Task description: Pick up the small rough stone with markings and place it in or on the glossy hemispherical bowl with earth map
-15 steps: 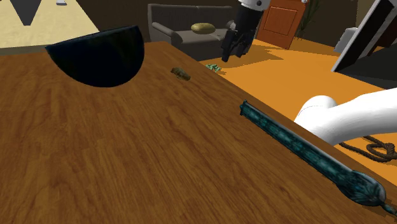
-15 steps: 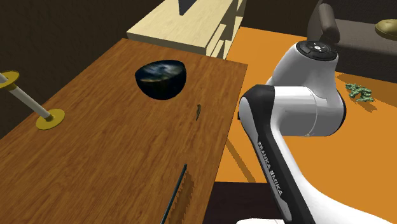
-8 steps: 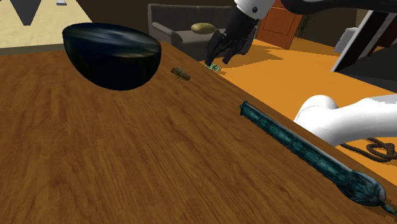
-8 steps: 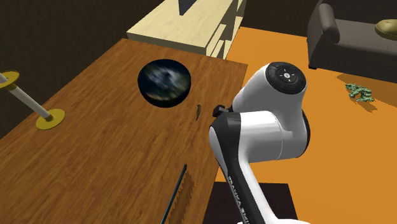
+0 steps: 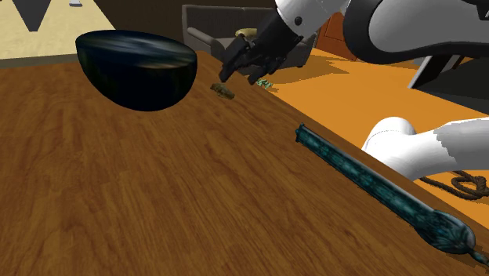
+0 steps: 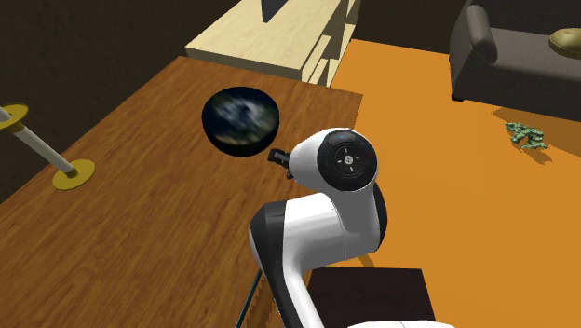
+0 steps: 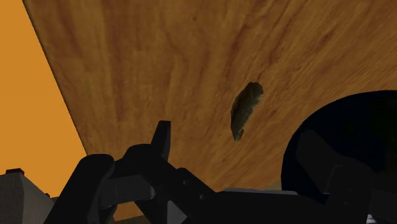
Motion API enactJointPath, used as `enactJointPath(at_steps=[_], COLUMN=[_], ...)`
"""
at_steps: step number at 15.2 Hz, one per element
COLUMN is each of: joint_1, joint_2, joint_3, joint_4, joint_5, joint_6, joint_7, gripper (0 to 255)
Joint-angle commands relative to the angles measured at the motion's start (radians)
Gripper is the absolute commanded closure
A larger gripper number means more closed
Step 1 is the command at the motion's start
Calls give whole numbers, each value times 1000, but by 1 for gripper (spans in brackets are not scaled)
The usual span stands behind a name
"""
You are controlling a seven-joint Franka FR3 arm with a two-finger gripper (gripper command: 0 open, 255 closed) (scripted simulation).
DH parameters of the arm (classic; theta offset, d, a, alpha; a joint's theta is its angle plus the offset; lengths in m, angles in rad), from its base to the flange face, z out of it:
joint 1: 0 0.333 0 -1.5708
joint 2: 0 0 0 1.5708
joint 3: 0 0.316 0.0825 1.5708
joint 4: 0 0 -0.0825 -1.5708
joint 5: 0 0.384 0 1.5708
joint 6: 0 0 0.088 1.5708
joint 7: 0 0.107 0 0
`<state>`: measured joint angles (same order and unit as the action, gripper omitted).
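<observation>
My claw (image 5: 229, 72) hangs low over the wooden bench (image 5: 157, 196), just above the small stone (image 5: 223, 91), and it does not touch it. My two fingers stand apart and hold nothing. In the wrist view one finger (image 7: 162, 137) shows well, and the other is hard to see because it is dark against the dark bowl (image 7: 356, 127). In that view the small stone (image 7: 246, 109) lies flat on the bench (image 7: 159, 57), out past my claw (image 7: 240, 129) and about in line with the gap between my fingers. It is a rough brown and green lump, longer than it is wide. The bowl (image 5: 137, 67) is round, dark and shiny, with pale blue patches on it. It sits on the bench near the small stone but not touching it, on the shoulder view's left of it. My arm (image 5: 407, 145) comes up from the lower right of the shoulder view, bends over near the top, and my hand slants down toward that view's left. In the second exterior view my arm (image 6: 340, 163) leans over the edge of the bench (image 6: 140, 214), its round joint faces the camera, and my claw (image 6: 277, 155) pokes out just beside the bowl (image 6: 240, 119). A long blue-green stick (image 5: 376, 188) lies on the bench well away from the small stone. Past the bench there is an orange floor (image 5: 353, 78) and a grey sofa (image 5: 215, 31)
</observation>
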<state>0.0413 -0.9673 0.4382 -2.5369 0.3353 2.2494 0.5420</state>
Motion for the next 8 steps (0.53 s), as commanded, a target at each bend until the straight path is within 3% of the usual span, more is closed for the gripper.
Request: enactJointPath(at_steps=[1, 8], joint_1=[-4, -19], joint_2=[5, 74], joint_3=[29, 65], joint_4=[-3, -34], joint_5=[12, 26], joint_6=[45, 148], joint_7=[26, 21], gripper=[0, 0])
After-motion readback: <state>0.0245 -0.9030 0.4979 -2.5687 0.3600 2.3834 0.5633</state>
